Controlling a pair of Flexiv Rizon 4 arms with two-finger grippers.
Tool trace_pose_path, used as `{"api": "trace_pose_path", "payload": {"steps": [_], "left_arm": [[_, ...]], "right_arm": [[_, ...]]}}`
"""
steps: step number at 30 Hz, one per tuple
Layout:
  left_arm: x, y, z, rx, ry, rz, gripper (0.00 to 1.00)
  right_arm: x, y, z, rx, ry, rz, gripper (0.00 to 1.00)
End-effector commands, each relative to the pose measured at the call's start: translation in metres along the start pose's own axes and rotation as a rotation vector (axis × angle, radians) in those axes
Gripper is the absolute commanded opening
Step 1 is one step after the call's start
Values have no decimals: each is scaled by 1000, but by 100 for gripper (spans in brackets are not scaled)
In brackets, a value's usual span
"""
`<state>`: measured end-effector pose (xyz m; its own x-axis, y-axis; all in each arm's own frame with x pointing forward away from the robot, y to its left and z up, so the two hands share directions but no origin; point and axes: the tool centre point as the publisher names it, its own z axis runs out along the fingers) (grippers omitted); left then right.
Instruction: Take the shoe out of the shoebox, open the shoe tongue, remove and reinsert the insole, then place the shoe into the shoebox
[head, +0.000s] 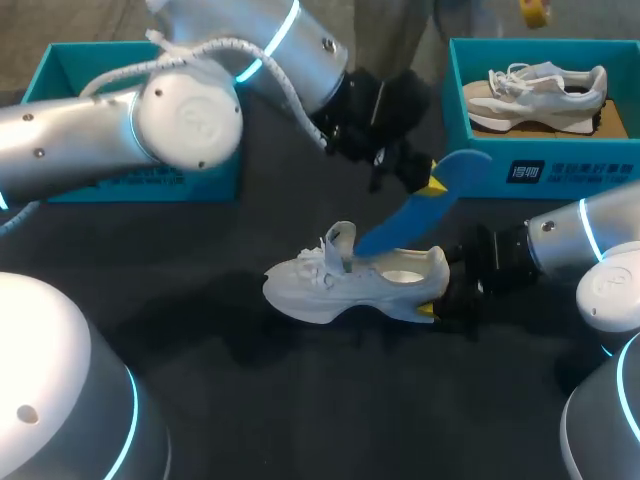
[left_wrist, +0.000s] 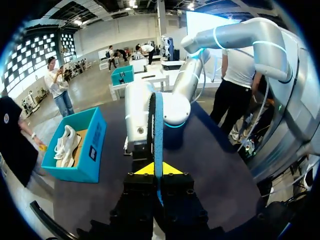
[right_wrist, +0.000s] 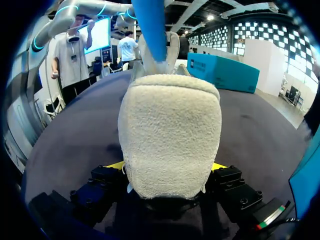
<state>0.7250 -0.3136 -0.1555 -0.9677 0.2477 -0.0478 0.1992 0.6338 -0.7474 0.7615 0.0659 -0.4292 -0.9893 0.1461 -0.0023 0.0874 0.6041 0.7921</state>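
Observation:
A white shoe (head: 330, 285) lies on the black table, toe pointing left. My right gripper (head: 433, 306) is shut on its heel; in the right wrist view the fuzzy heel (right_wrist: 172, 135) fills the space between the yellow fingertips (right_wrist: 114, 165). My left gripper (head: 431, 182) is shut on the upper end of a blue insole (head: 415, 210). The insole slants down, its lower end at the shoe's opening behind the raised tongue (head: 340, 240). In the left wrist view the insole (left_wrist: 158, 130) stands edge-on between the fingers of the left gripper (left_wrist: 153, 170).
A teal shoebox (head: 480, 165) at the back right holds a second pale shoe (head: 545, 88). Another teal shoebox (head: 60, 70) stands at the back left, mostly behind my left arm (head: 180, 110). Bare table lies in front of the shoe.

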Motion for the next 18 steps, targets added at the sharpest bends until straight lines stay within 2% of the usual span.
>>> {"api": "trace_pose_path", "payload": {"steps": [1,4,6,18], "left_arm": [[6,-10,-18,27,30,18,0],[11,-21,-29,45,60,38,0],[13,-28,-35,34,37,38,0],[13,-28,-35,34,37,38,0]], "right_arm": [[0,-3,6,7,-2,1,0],[0,-3,6,7,-2,1,0],[0,-3,6,7,-2,1,0],[0,-3,6,7,-2,1,0]]}}
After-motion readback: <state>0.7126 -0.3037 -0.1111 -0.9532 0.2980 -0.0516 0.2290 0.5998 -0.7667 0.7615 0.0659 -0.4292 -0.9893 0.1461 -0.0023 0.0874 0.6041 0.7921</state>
